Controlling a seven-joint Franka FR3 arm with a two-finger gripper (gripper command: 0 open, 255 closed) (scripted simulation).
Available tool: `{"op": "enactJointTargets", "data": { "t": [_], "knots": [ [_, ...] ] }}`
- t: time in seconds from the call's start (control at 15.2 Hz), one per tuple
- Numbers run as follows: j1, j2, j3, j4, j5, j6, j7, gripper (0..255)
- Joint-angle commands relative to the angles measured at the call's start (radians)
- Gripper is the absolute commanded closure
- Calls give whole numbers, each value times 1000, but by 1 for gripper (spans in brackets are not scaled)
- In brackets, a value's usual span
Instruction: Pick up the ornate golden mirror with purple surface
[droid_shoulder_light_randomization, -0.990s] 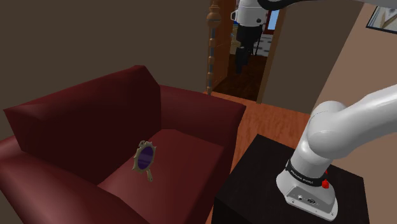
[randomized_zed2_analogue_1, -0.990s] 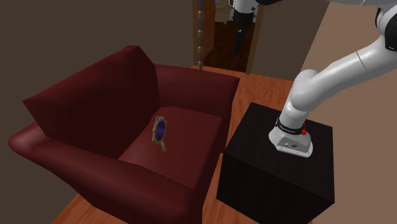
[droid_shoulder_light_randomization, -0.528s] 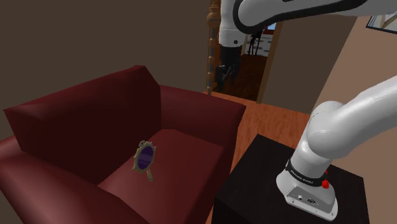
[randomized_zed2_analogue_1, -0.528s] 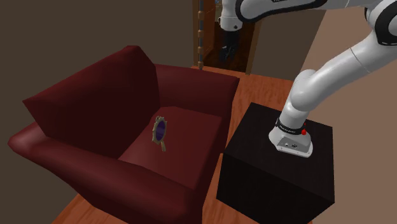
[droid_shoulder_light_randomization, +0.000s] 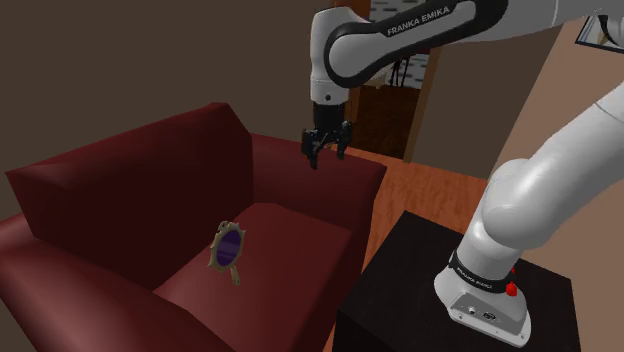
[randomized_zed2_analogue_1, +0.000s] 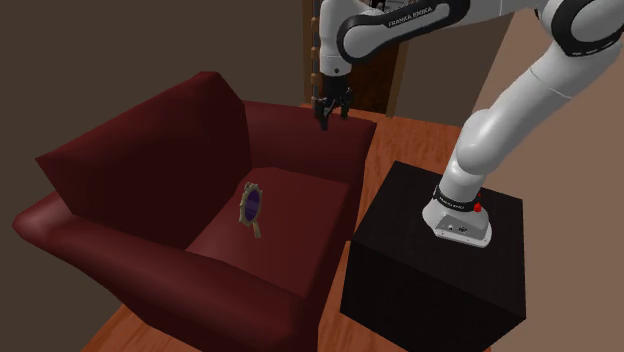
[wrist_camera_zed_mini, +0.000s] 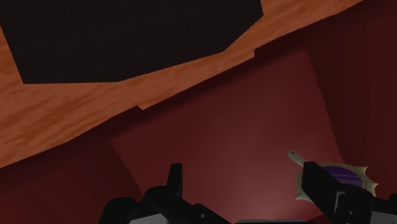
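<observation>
- The mirror (droid_shoulder_light_randomization: 228, 250) stands at the same place on the seat as half a second ago; it has not moved or turned.
- The gripper (droid_shoulder_light_randomization: 326, 155) has changed its place: before, it hung in front of the doorway (droid_shoulder_light_randomization: 395, 105), and now it is lower and more to the shoulder view's left, above the far armrest of the sofa (droid_shoulder_light_randomization: 150, 170).
- The arm (droid_shoulder_light_randomization: 420, 25) is now bent more, and its forearm lies across the top of the shoulder view with the lettering FRANKA EMIKA on it.
- The gripper is released: in the wrist view its two black fingers (wrist_camera_zed_mini: 175, 178) stand well apart with nothing between them, and it is well apart from the mirror.
- The sofa is dark red, with a high back and thick armrests; the mirror is on the seat cushion, near the backrest.
- Under the sofa there is an orange wooden floor (droid_shoulder_light_randomization: 430, 185), and the black stand (droid_shoulder_light_randomization: 400, 260) is just in front of the sofa.
- Behind the sofa there is a plain brown wall (droid_shoulder_light_randomization: 120, 60); the wall at the shoulder view's right is lighter, beige.
- The mirror has an oval purple surface in a golden frame with pointed ornaments, a small crest on top and a short handle below.
- It is upright and a little tilted, with the handle down on the cushion.
- In the second exterior view the mirror (randomized_zed2_analogue_1: 252, 207) is in the middle of the seat, and the gripper (randomized_zed2_analogue_1: 333, 120) is above the back corner of the sofa (randomized_zed2_analogue_1: 150, 160).
- In the wrist view the mirror (wrist_camera_zed_mini: 347, 173) is partly hidden behind one finger, far below the gripper (wrist_camera_zed_mini: 243, 168).
</observation>
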Motion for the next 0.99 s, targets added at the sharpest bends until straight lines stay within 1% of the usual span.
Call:
{"op": "enactJointTargets", "data": {
  "t": [0.0, 0.46, 0.92],
  "knots": [
    [-4, 78, 20, 15, 20, 57, 68, 0],
    [-3, 335, 66, 108, 70, 209, 286, 0],
    [17, 606, 72, 259, 102, 333, 478, 0]
  ]
}}
